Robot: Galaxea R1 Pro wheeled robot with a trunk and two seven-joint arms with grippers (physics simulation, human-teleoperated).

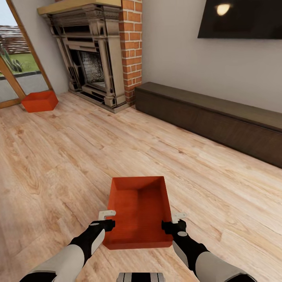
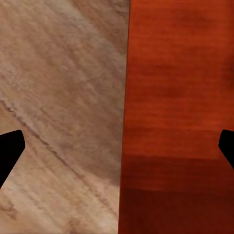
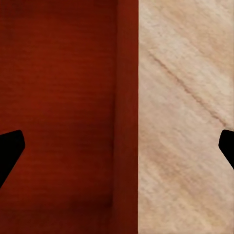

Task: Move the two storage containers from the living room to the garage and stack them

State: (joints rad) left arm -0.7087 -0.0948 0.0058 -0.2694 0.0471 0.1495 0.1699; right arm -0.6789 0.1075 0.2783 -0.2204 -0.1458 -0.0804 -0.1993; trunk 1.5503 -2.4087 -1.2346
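Bright even light; lamp glare on TV [image 1: 239,18]; wrist views blurry.

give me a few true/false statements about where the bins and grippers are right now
1. The near storage container sits on the wood plank floor between the two grippers. True.
2. The far storage container rests on top of the long dark cabinet. False: it stands on the floor left of the fireplace, by the glass door.
3. The left gripper and right gripper are both open, each straddling a side wall of the near container. True.
4. The near container is full of items. False: it is empty.
5. The two containers are stacked. False: they stand far apart.
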